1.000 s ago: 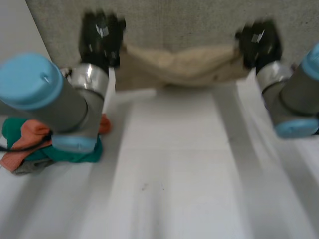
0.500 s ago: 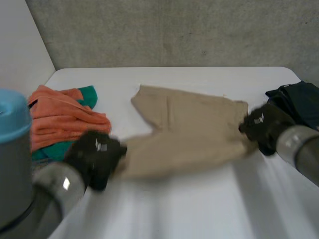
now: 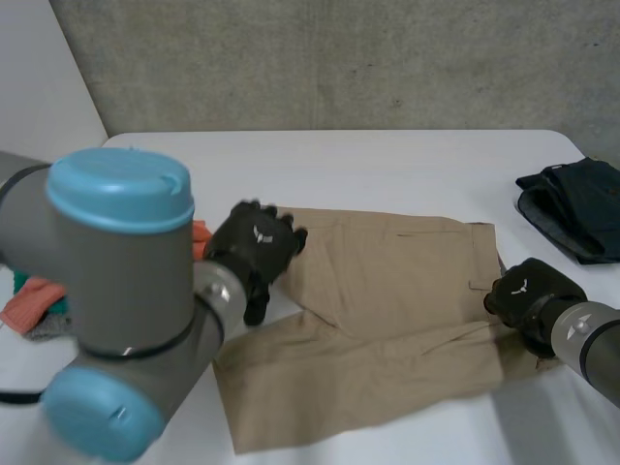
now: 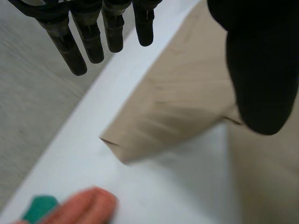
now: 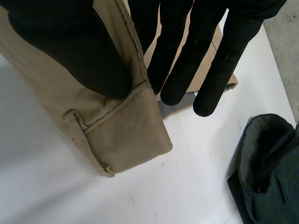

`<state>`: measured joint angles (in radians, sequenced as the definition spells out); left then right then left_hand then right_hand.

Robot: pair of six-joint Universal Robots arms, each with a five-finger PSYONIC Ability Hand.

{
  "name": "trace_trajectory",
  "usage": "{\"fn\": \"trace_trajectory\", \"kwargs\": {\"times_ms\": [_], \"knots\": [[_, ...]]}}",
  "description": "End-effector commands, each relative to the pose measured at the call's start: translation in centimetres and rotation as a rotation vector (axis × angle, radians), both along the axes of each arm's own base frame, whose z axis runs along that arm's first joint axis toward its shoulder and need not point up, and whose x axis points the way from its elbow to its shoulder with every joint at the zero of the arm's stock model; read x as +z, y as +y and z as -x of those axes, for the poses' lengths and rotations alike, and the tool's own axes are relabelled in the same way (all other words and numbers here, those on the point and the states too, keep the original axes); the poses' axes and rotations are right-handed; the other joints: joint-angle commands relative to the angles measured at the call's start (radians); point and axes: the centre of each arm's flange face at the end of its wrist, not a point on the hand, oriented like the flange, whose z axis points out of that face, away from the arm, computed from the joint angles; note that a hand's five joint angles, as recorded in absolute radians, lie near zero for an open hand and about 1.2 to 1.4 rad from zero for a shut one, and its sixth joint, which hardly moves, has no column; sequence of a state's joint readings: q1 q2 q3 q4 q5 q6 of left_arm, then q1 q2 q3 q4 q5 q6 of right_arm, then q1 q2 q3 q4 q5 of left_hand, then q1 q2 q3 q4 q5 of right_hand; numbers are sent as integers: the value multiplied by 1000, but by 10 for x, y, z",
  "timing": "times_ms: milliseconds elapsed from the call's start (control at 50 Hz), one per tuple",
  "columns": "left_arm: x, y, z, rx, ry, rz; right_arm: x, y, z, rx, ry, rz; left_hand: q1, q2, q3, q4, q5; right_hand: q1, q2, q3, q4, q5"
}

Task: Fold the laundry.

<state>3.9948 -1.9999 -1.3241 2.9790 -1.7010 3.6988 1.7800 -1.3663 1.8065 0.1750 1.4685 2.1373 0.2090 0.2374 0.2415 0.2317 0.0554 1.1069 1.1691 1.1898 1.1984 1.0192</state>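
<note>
One shorts (image 3: 387,320) spread flat: left hand (image 3: 254,254) hovers, fingers apart, empty; right hand (image 3: 528,295) pinches its waistband; one dark garment (image 3: 572,208) nearby

Shorts (image 3: 387,320) lie mid-table (image 3: 387,160), a heap of cloths (image 3: 29,302) left, a folded garment (image 3: 572,218) right

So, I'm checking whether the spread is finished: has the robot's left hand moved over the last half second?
Yes. The left hand has moved toward the white table's far edge and its middle, now above a leg of the beige cotton shorts.
</note>
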Motion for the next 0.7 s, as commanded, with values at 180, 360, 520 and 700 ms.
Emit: {"fn": "trace_trajectory", "kwargs": {"times_ms": [180, 360, 520, 700], "knots": [[-74, -95, 45, -290, 64, 83, -7, 3, -4, 35, -29, 55, 186, 158, 154, 164, 166, 289, 227, 207, 198, 202], [-113, -126, 45, -264, 58, -26, -8, 3, -3, 33, -30, 53, 225, 196, 192, 202, 204, 289, 227, 207, 198, 202], [-111, -128, 44, -222, 42, -32, -5, -4, -3, 25, -36, 90, 1187, 1159, 1155, 1165, 1166, 289, 227, 207, 198, 202], [-67, -99, 15, -132, -2, -32, -4, -5, -3, 25, -37, 96, 1187, 1159, 1155, 1165, 1166, 289, 227, 207, 198, 202]]}}
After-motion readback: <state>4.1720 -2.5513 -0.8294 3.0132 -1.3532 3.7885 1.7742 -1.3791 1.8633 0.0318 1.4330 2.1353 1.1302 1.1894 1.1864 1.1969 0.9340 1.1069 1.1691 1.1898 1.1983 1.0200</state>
